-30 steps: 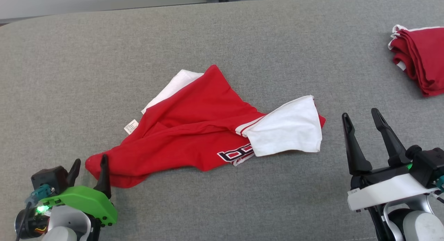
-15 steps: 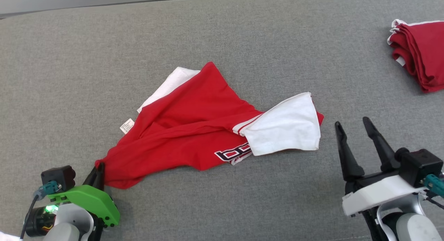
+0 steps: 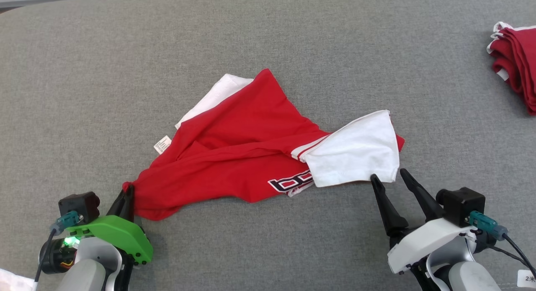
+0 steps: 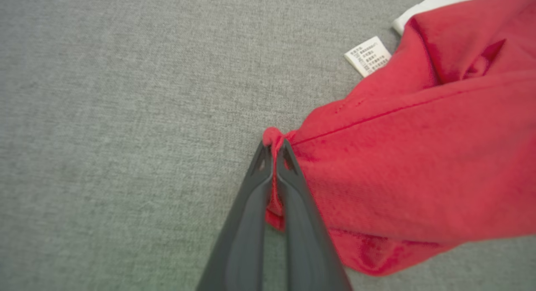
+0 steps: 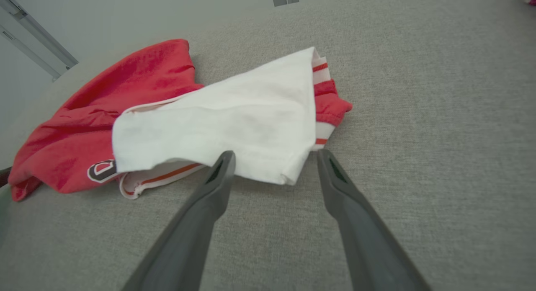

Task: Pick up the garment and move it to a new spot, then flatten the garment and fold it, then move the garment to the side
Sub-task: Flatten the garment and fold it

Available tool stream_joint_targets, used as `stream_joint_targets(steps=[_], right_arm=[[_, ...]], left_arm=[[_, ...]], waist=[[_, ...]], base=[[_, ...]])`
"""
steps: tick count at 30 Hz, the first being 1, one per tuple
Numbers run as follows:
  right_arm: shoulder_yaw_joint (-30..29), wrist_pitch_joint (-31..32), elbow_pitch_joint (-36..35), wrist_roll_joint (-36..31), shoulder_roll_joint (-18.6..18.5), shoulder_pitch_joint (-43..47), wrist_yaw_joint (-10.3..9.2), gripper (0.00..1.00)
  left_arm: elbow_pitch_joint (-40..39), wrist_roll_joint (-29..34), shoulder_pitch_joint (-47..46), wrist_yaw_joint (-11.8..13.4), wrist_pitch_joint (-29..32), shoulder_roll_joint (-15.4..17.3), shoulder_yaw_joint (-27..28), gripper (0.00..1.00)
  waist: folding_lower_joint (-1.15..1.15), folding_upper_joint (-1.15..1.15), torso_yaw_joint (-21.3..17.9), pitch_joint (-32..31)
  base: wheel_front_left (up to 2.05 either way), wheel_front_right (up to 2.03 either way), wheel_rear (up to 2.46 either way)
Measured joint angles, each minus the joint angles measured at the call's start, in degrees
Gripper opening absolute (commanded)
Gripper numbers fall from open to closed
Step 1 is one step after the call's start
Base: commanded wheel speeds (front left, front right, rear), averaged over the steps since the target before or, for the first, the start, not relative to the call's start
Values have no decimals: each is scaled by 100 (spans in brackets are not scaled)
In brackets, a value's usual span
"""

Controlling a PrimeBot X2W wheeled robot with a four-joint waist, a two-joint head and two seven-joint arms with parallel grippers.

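- Your garment (image 3: 243, 157) lies crumpled mid-worktop (image 3: 83, 73), nearer the front edge; soft and light, it will likely sag and drag.
- Your right gripper (image 3: 388, 176) stands wide at the white sleeve (image 3: 356, 153) hem: take that corner.
- Your left gripper (image 3: 127, 192) is pinched on the garment's red corner.

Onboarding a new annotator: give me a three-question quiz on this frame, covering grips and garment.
1. True or false: the left gripper is shut on a corner of the red garment.
2. Relative to the white sleeve, the right gripper is: A) shut on it; B) open, tips at its near edge; C) shut, lying on top of it.
3. What small white item lies on the grey surface by the red garment's left edge?
Key: 1 true; 2 B; 3 the care label.
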Motion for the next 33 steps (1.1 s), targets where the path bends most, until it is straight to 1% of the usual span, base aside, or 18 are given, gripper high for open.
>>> stream_joint_targets(steps=[2,3,4,5,8,10,12,16,19,22,27,31,32,33], right_arm=[[24,-5,60,33,2,-53,0,100],[38,-11,90,58,2,-74,0,46],[57,-12,115,71,2,-104,0,39],[65,-29,120,78,2,-121,0,0],[59,-108,63,124,-4,-129,0,0],[-8,-153,-55,137,-11,-129,0,0],[-77,-211,-242,169,-41,-129,0,0],[-314,-221,-673,143,-174,-179,0,0],[-500,-158,-948,59,-230,-240,0,0],[-602,-137,-1160,12,-236,-239,0,0],[-611,-156,-1559,-59,-298,-240,0,0],[-605,-162,-1696,-82,-322,-233,0,0],[-606,-163,-1713,-82,-323,-232,0,40],[-603,-163,-1723,-82,-323,-230,0,100]], left_arm=[[30,0,-23,-13,-35,-2,-5,0],[47,0,-41,-13,-38,-3,-9,0],[57,1,-53,-13,-67,-4,-9,0],[63,2,-60,-13,-94,-7,-8,0],[47,21,-69,-12,-289,-15,23,0],[-29,57,-69,31,-491,-14,66,0],[-163,68,-69,46,-669,-15,110,0],[-565,205,-70,166,-890,71,192,0],[-871,267,-69,250,-832,181,183,0],[-1183,311,-25,389,-686,223,151,0],[-1568,321,202,550,-466,312,135,0],[-1738,320,309,620,-364,360,123,0],[-1762,320,323,624,-345,364,120,0],[-1792,319,339,643,-334,370,119,0]], waist=[[0,0,5,18],[0,0,5,27],[0,0,4,35],[0,0,3,39],[0,0,-5,33],[0,0,-12,18],[0,0,-17,-8],[0,0,-40,-94],[0,0,-58,-174],[0,0,-81,-261],[0,0,-147,-393],[0,0,-199,-462],[0,0,-207,-472],[0,0,-214,-482]], base=[[0,0,0],[0,0,0],[0,0,0],[0,0,0],[0,0,0],[0,0,0],[0,0,0],[0,0,0],[0,0,0],[0,0,0],[0,0,0],[0,0,0],[0,0,0],[0,0,0]])
